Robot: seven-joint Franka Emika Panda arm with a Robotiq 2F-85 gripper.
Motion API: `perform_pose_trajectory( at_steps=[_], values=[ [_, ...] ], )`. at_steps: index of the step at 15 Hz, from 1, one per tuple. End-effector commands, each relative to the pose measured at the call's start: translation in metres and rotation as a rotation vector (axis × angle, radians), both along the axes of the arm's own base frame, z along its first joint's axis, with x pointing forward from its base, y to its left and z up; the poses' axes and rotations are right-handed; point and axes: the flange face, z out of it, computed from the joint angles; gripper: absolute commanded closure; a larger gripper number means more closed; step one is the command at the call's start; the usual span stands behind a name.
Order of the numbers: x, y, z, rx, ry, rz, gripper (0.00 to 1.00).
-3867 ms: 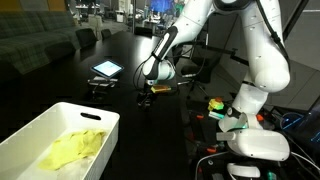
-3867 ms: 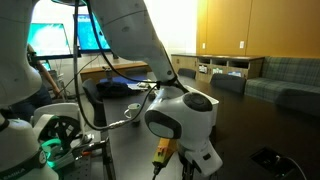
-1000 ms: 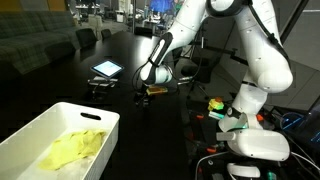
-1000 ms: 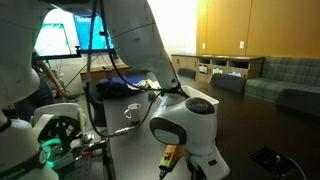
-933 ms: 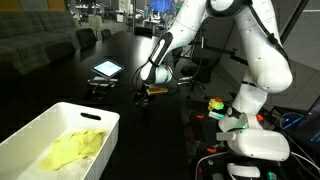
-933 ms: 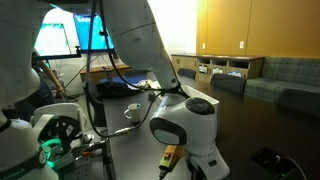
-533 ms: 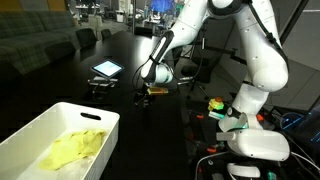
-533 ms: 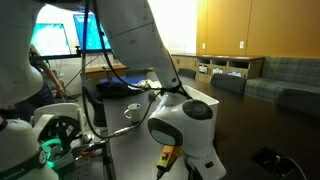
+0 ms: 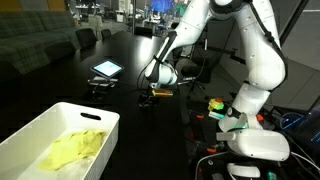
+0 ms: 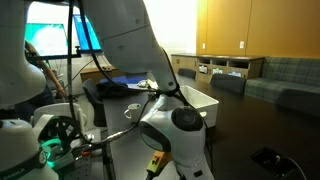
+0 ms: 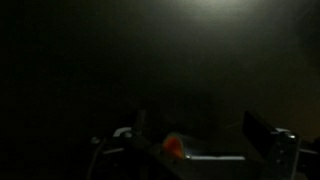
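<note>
The wrist has moved only a little, and the gripper (image 9: 146,96) now hangs close over the dark counter (image 9: 125,55), fingers (image 11: 258,130) spread wide and empty, the small orange object (image 11: 173,146) sitting between them, touched or not I cannot tell.

The bin (image 9: 92,113) is white, the cloth (image 9: 73,151) inside yellow, the table (image 9: 128,68) black.

The room was fairly bright, lit mainly by the room lighting. The wrist view was nearly black and grainy, the gripper (image 11: 198,128) barely outlined.
</note>
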Motion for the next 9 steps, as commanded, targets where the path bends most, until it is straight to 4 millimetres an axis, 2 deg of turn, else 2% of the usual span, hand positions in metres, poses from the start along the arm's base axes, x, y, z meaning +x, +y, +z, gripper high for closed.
perform_pose_trajectory(
  at_steps=[1,9],
  values=[
    [-0.017,0.000,0.011,-0.025,-0.034,-0.030,0.00],
    [-0.041,0.003,0.031,-0.121,-0.127,-0.120,0.00]
  ],
)
